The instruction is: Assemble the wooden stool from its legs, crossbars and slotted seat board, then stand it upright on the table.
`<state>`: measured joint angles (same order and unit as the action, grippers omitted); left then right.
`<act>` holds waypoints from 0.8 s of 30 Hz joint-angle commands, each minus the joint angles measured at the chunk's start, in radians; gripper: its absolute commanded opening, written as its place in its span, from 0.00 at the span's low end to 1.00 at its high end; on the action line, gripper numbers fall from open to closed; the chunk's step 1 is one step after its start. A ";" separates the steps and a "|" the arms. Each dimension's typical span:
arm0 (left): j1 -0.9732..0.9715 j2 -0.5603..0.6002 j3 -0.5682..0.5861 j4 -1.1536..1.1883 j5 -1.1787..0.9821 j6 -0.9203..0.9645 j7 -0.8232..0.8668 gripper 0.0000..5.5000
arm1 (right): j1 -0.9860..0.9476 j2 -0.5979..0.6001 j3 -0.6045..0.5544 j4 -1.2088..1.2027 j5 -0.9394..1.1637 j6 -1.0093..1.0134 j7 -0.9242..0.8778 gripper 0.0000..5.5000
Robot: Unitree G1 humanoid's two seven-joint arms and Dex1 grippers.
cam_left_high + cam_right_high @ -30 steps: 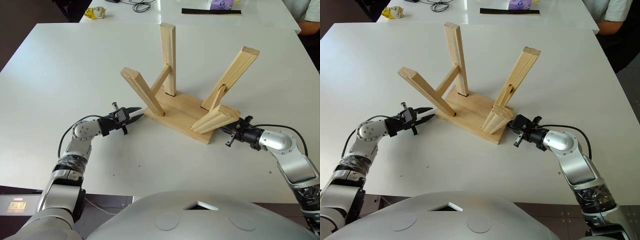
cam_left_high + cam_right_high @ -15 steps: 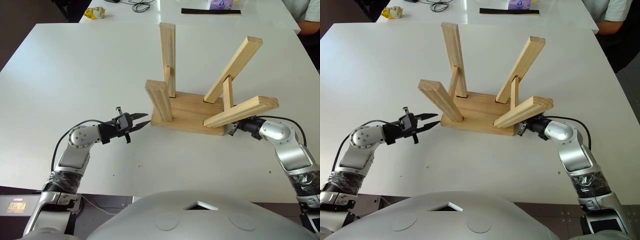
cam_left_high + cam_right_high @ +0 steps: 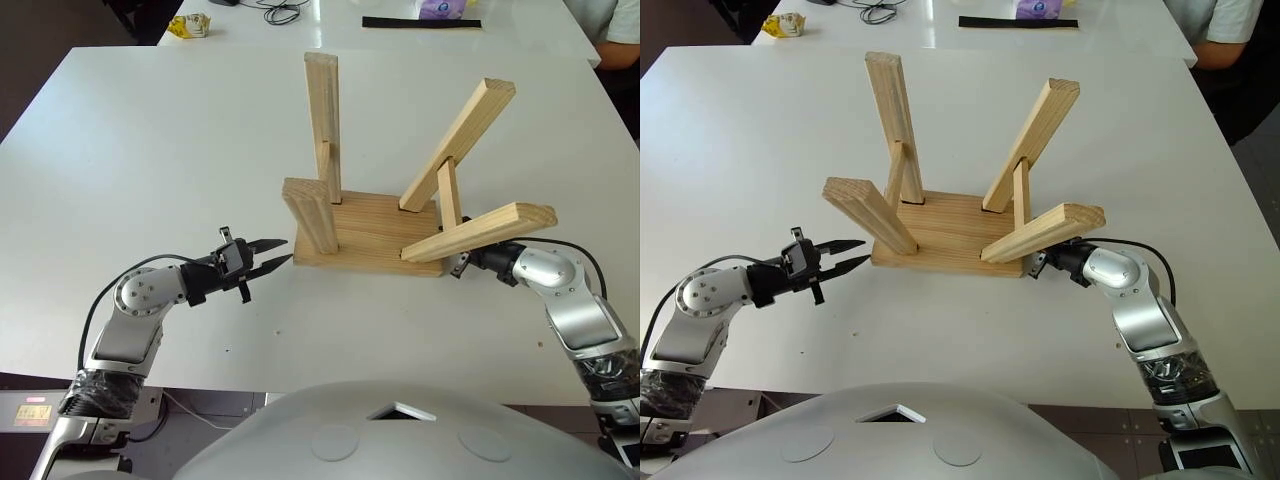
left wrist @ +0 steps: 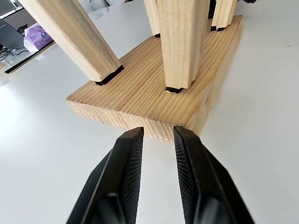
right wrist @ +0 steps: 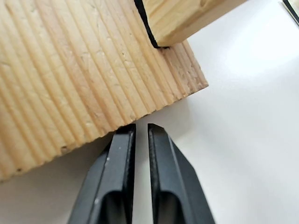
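Observation:
The wooden stool lies upside down, its seat board (image 3: 372, 226) flat on the white table (image 3: 150, 150). Four legs stick up, among them a tall one (image 3: 322, 110) and a slanted one (image 3: 460, 128). Thin crossbars (image 3: 450, 192) join the legs in pairs. My left gripper (image 3: 280, 252) is open, low over the table, its fingertips (image 4: 133, 140) just short of the board's left end. My right gripper (image 3: 458, 268) is shut with nothing between its fingers, its tips (image 5: 122, 135) against the middle of the board's right end, under the low leg (image 3: 482, 230).
A second table behind carries a yellow wrapper (image 3: 190, 25), cables (image 3: 282, 12), a black strip (image 3: 421, 22) and a purple pack (image 3: 441, 8). A person's sleeve (image 3: 610, 25) shows at the far right corner. Wide bare table surface spreads left of the stool.
The stool has turned on the table from a diagonal to nearly square with me and slid slightly left. My left gripper drew back to the left; my right gripper followed the board's right end.

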<state>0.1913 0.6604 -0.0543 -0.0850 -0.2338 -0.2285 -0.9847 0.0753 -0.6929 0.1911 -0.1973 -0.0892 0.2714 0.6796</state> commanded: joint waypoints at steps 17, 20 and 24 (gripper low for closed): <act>0.097 0.147 0.010 -0.122 -0.065 0.095 -0.176 0.21 | 0.064 -0.084 -0.050 -0.103 0.042 -0.005 0.110 0.28; 0.054 0.148 0.046 -0.077 -0.066 0.096 -0.156 0.21 | 0.113 -0.103 -0.097 -0.120 0.063 0.012 0.117 0.28; 0.065 0.170 0.115 -0.104 -0.112 0.117 -0.160 0.21 | 0.209 -0.142 -0.171 -0.166 0.097 0.022 0.144 0.28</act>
<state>0.2423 0.8002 0.0169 -0.1642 -0.3244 -0.1242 -1.1409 0.2310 -0.8008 0.0661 -0.3281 -0.0163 0.2827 0.8025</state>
